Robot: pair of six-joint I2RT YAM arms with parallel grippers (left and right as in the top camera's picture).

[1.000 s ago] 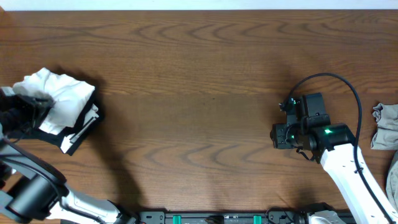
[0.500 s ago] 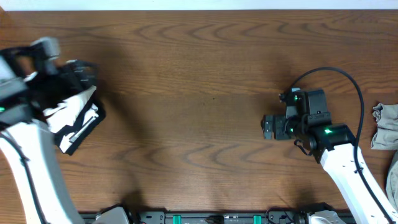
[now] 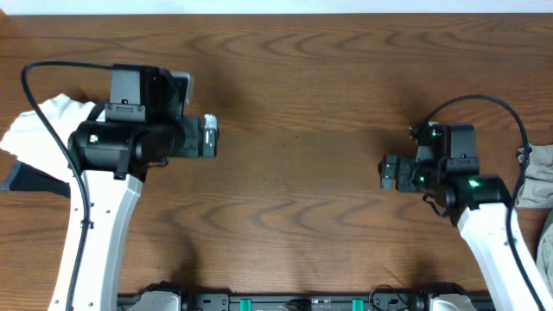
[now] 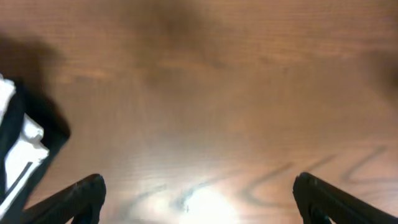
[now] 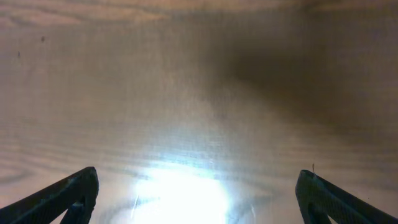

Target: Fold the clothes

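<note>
Since a second ago, our left arm [image 3: 104, 216] has swung off the clothes at the left edge and now reaches inward over bare wood, while our right arm [image 3: 484, 225] has drifted slightly right.

From overhead we see a wide brown wooden table [image 3: 294, 78], bare across its whole middle. The two white-and-black arms come up from the bottom edge, one on each side.

The clothes sit at the table's far sides. The white T-shirt [image 3: 43, 121] lies bunched at the left edge, partly hidden behind our left arm. We cannot tell whether it is neatly folded. A grey-beige garment [image 3: 537, 173] lies crumpled at the right edge, just beyond our right arm. A black garment [image 3: 26, 177] peeks out below the white one.

Our left gripper [image 3: 211, 138] points toward the centre, fingers spread wide and holding nothing. Its blurred wrist view shows only wood, with a scrap of white and black cloth at the left. Our right gripper [image 3: 386, 173] is likewise spread and empty over bare, glare-lit wood.

We judge the step in hand to be fetching the next garment. To do it well, our right gripper should turn back to the grey-beige cloth, pinch a single outer edge rather than a bundle, and draw it to the open middle. Our left gripper can then help spread it flat before any fold.
</note>
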